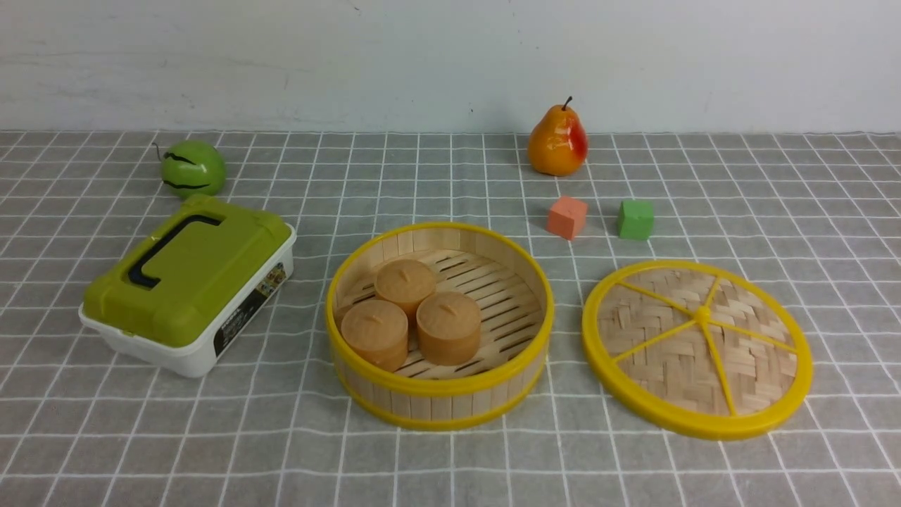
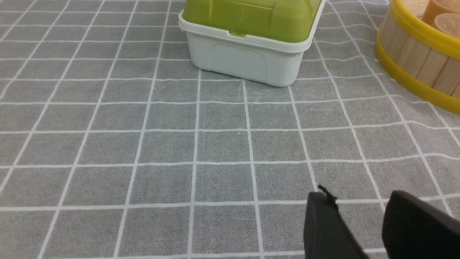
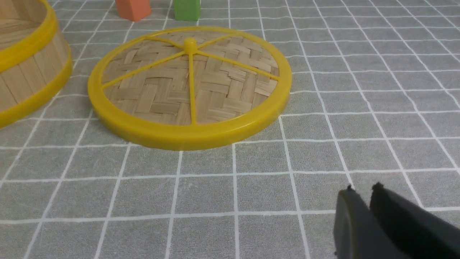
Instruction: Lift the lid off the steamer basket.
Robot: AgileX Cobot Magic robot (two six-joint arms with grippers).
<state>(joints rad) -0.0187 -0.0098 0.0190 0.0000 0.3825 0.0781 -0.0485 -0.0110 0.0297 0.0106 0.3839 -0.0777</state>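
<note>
— Looking down from the front, where's the flat round lid of woven pale bamboo with the thick yellow rim and five spokes [image 1: 697, 348]?

— Off the round steamer basket with pale bamboo slat walls and yellow rims [image 1: 439, 324]. It lies flat on the grey cloth with the white grid [image 1: 450, 458], just beside the basket on the robot's right, apart from it, knob up. Three tan round cakes [image 1: 412, 313] sit inside the uncovered basket, crowded toward its left half.

— And the two pincers?

— Neither shows from the front. In its own wrist view the left gripper [image 2: 359, 201] hangs above bare cloth with a clear gap between its black fingers — parted, holding nothing. The right gripper [image 3: 361, 189] has its fingertips nearly together, only a thin slit between them, nothing clamped; the lid lies ahead of it, well apart.

— What else is about?

— A white rectangular box with an olive-green top and dark handle [image 1: 186, 285] left of the basket, a green round fruit [image 1: 192, 167] behind it. Farther back on the right stand an orange-red pear [image 1: 558, 141], an orange cube [image 1: 566, 217] and a green cube [image 1: 635, 219].
</note>
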